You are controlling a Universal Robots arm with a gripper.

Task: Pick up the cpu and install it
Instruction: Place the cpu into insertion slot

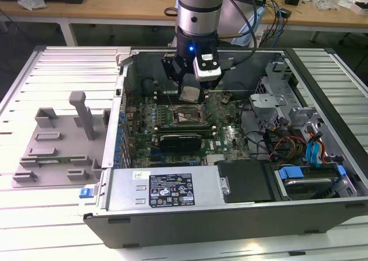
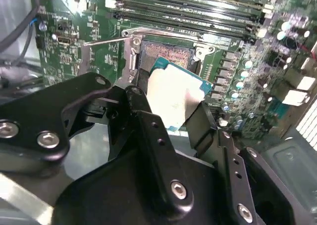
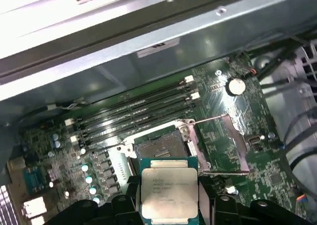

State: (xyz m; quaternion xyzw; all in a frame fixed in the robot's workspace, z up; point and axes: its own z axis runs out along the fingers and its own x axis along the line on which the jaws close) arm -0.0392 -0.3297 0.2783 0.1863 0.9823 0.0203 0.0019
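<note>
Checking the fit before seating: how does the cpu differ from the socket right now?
The cpu is held in the gripper, above the board; the socket sits fixed on that board. The cpu shows a pale silvery metal top; the socket shows a dark contact field. The socket has a metal frame, swung open beside it; the cpu has none. Both are squarish and look alike in footprint.

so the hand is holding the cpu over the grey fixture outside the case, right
Not quite. The hand does hold the cpu, but over the open socket inside the computer case, not over the grey fixture, which stands apart on the exterior view's left. The exterior view shows it.
</note>
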